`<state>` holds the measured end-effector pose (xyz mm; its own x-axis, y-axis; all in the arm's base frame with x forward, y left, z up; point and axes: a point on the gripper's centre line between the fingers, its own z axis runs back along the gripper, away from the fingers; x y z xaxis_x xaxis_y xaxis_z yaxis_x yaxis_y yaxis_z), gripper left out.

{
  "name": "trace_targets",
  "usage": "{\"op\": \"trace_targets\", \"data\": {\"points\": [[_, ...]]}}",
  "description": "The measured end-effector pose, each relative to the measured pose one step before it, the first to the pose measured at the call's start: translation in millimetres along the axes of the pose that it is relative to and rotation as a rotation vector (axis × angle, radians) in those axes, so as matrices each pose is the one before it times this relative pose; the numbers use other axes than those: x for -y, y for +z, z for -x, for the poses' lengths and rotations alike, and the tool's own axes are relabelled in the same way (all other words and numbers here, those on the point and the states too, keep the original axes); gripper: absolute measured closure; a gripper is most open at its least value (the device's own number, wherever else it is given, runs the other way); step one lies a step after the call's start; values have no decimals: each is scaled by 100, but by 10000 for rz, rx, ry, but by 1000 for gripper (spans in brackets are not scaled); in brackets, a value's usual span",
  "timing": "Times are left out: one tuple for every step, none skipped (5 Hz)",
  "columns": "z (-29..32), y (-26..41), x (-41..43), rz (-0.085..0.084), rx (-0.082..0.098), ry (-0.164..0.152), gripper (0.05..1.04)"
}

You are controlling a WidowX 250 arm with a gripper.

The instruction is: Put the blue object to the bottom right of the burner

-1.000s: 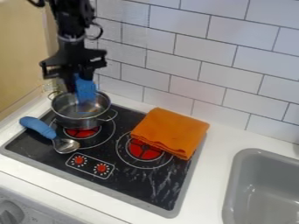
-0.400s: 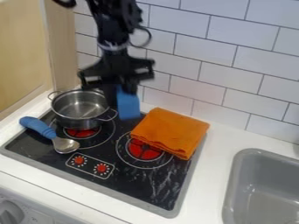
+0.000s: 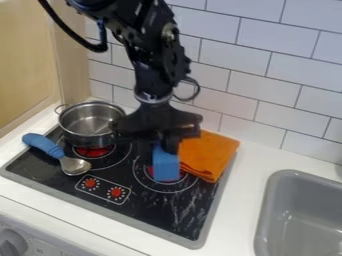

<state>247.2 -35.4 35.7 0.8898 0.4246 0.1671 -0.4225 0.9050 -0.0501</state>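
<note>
The tool [image 3: 162, 145] has the blue block [image 3: 165, 165] pinched, hanging over the right-hand burner [image 3: 149, 172], orange cloth [image 3: 207, 154] just beside! This looks like the carry; next it wants a shift toward the stove's [image 3: 175, 212] bottom-right corner, then lowering and release.

Metal pot [image 3: 90, 125], spoon [image 3: 72, 166] and orange cloth [image 3: 212, 152] on a black stovetop [image 3: 150, 212]
The pot stands at the back left corner, the spoon lies across the left edge, the cloth covers the back right corner; a gray sink [image 3: 304, 225] is at right.
</note>
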Motion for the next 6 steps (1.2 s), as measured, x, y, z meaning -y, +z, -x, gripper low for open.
{"op": "trace_targets", "data": {"points": [[2069,-1304,799,-93,-223,-967,820],[654,-793,757,-11,-130,-324,820],[354,-913,315,100,-153,-91,745],[122,-163,103,-309,-231,-136,460],[-88,40,62,35,9,-144,181],[-12,13,43,109,-70,-102,72]]}}
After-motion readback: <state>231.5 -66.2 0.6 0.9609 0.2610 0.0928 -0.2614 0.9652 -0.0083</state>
